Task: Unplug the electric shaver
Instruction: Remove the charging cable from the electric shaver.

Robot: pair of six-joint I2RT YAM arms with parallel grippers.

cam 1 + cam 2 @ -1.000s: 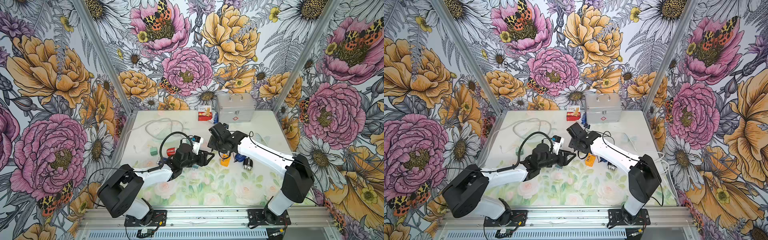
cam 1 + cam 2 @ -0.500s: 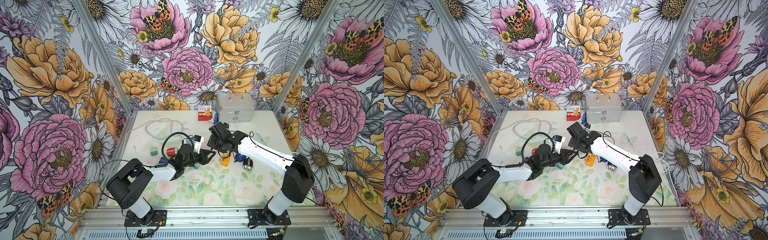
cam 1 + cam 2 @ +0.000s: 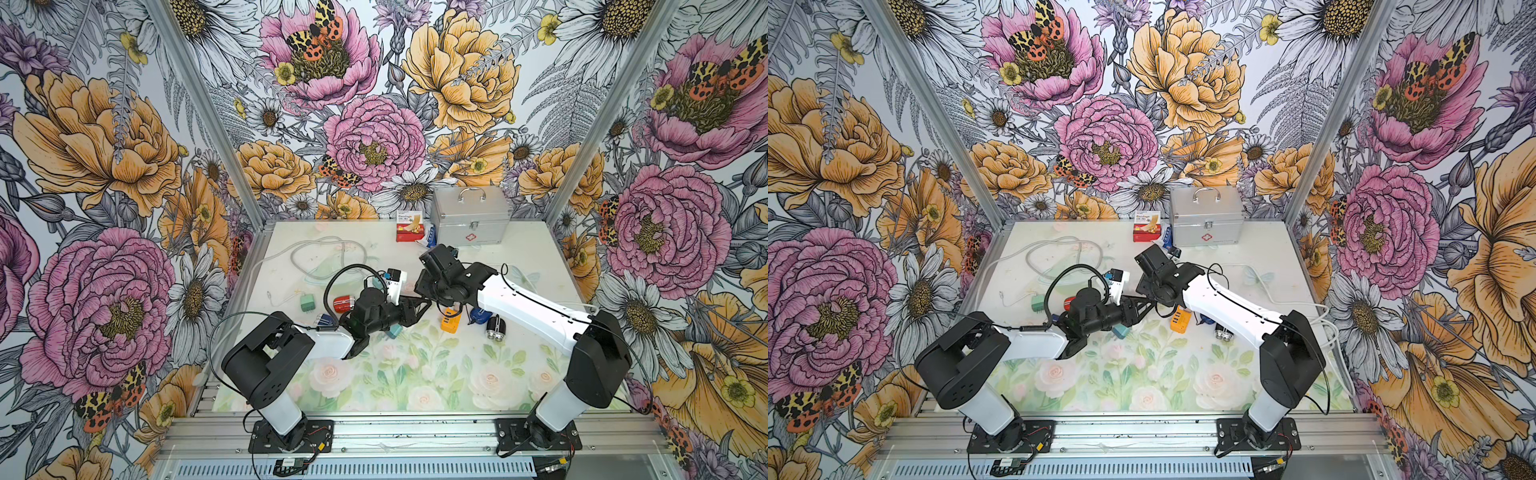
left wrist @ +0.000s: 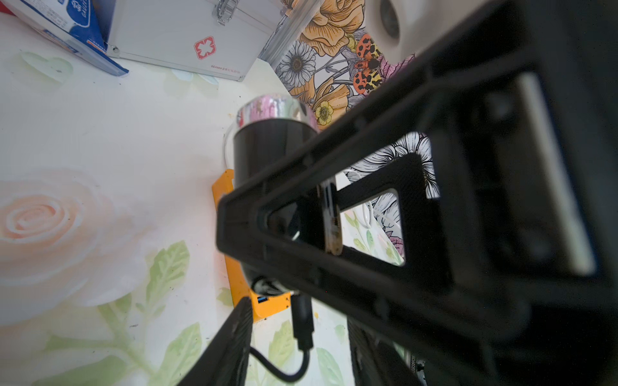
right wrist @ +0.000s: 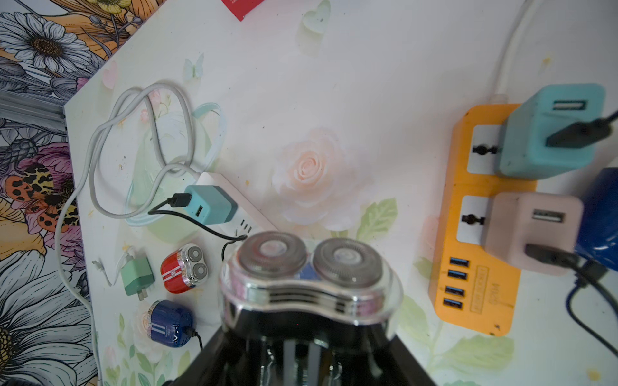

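Since the black electric shaver (image 5: pixel 311 277) sits clamped in the right gripper (image 5: pixel 311 351), held above the table (image 5: pixel 334 83) close to the orange power strip (image 5: pixel 485 300) with its twin rotary heads pointing away from the wrist, the step in hand is drawing the black charging plug (image 4: pixel 302 320) out of its base. That plug lies between the fingers of the left gripper (image 4: pixel 234 264); whether they pinch it or merely bracket it I cannot tell. A good pull likely sets the pads on the plug's rigid housing, not on the thin black cable (image 4: pixel 277 367) trailing from it, then runs straight along the shaver's long axis while the right arm braces. Tugging sideways could bend the connector or slip the shaver from its clamp.
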